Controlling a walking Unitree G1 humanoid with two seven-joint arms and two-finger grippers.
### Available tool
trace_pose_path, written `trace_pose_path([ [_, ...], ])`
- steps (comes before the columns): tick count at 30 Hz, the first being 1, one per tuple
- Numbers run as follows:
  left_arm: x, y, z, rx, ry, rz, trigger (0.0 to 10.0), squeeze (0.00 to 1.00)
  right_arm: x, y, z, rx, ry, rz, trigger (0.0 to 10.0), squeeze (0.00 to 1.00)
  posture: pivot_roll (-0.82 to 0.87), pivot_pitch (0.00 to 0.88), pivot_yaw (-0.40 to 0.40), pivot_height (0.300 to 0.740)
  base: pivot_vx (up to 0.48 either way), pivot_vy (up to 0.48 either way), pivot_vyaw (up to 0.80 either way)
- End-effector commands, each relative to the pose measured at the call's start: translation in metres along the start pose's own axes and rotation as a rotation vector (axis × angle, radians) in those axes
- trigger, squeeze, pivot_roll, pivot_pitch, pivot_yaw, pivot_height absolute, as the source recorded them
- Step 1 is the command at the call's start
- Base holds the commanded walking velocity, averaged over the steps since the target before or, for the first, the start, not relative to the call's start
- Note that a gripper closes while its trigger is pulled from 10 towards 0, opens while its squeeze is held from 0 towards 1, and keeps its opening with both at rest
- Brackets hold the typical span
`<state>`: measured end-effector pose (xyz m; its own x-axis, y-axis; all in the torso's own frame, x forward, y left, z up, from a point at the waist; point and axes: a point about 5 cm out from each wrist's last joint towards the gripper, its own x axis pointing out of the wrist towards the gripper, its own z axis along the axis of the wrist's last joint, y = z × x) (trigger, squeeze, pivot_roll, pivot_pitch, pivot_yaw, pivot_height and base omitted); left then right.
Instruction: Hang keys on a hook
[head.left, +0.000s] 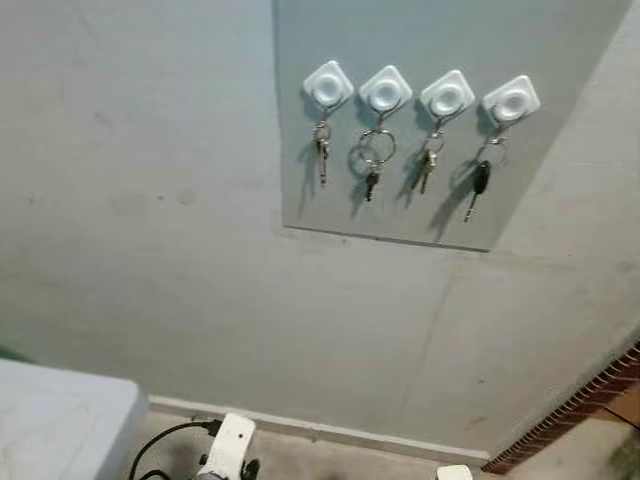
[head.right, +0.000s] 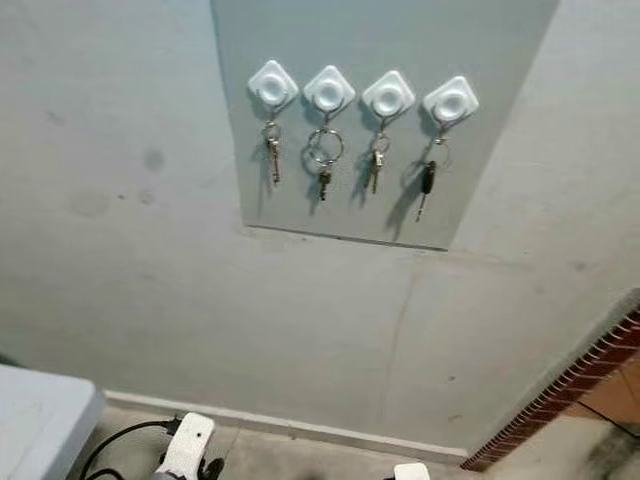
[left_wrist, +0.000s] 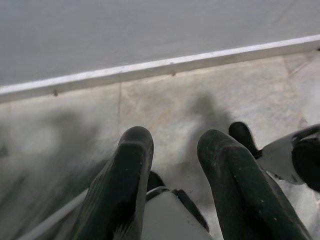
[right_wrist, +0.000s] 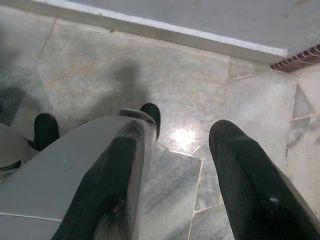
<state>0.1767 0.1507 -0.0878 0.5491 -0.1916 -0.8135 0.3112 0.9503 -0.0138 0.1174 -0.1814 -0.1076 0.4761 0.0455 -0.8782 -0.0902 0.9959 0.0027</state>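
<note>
A grey wall (head.left: 150, 200) carries a lighter grey panel (head.left: 420, 40), the landmark here. Below the panel, along the foot of the wall, runs a white skirting strip (head.left: 330, 430) over a pale stone floor (right_wrist: 200, 85); down and left of the panel is a grey table corner (head.left: 60, 420). Across the panel's middle sit four white hooks (head.left: 447, 97) in a row, and a bunch of keys (head.left: 372, 160) hangs from each, the rightmost with a black-headed key (head.left: 480, 180). Far below the panel, the left gripper (left_wrist: 172, 145) and right gripper (right_wrist: 175, 137) point at the floor, fingers apart, holding nothing
</note>
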Motion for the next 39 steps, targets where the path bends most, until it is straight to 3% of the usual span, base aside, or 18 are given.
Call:
trace_pose_path([
  [1, 0.0001, -0.0022, -0.0017, -0.021, 0.007, -0.008, 10.0, 0.00, -0.0028, -0.0006, -0.0132, 0.016, 0.048, -0.010, 10.0, 0.00, 0.06, 0.000, 0.014, 0.740, 0.000, 0.000, -0.54],
  [20, 0.0015, -0.0035, 0.0028, -0.037, -0.006, 0.005, 10.0, 0.00, -0.0026, -0.0027, -0.0125, 0.018, 0.056, -0.013, 10.0, 0.00, 0.08, 0.000, -0.005, 0.740, 0.000, 0.000, -0.47],
  [39, 0.0019, -0.0021, 0.0069, -0.042, -0.020, -0.005, 10.0, 0.00, -0.0015, -0.0011, -0.0086, 0.080, 0.033, -0.019, 10.0, 0.00, 0.07, 0.000, 0.022, 0.740, 0.000, -0.136, 0.00],
])
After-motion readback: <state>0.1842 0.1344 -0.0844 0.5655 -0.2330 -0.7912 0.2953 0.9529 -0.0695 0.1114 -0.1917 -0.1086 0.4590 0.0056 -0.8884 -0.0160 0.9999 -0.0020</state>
